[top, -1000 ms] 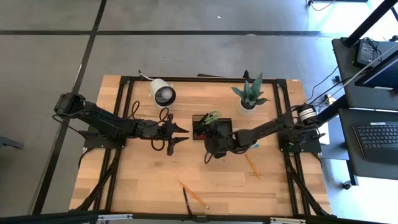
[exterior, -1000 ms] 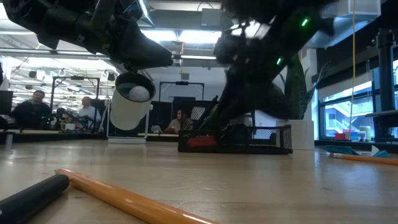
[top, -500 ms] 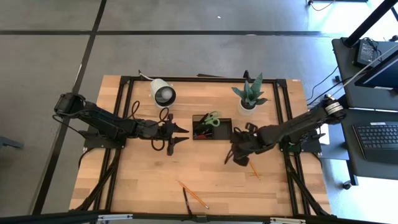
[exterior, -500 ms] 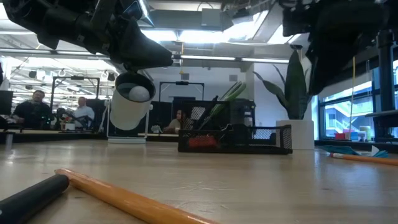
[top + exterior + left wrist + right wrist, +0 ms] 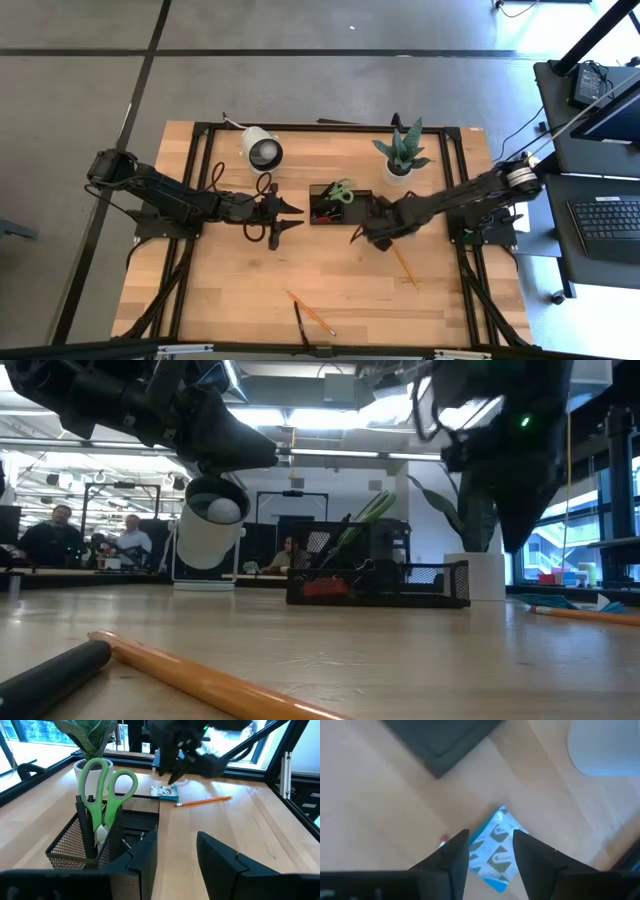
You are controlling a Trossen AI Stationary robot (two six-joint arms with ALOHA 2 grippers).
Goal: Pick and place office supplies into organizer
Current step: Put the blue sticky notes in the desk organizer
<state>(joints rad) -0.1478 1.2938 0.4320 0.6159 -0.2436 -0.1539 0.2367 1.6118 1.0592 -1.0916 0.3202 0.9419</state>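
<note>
The black mesh organizer sits mid-table with green-handled scissors and black pens standing in it. A small blue square pad lies flat on the wood near the organizer's right end. My right gripper is open and points down, just above the pad with a finger on either side, touching nothing; it also shows in the left wrist view. An orange pencil lies to its right. My left gripper waits open, left of the organizer.
Another orange pencil and a black pen lie near the table's near edge. A white round lamp lies toward the far left and a potted plant stands behind the organizer's right end. People sit in the room beyond.
My right gripper has swung from over the organizer's near side toward the table's right, by the orange pencil, then come back a little leftward and farther, ending over the blue pad. It stays open. My left arm has kept still.
</note>
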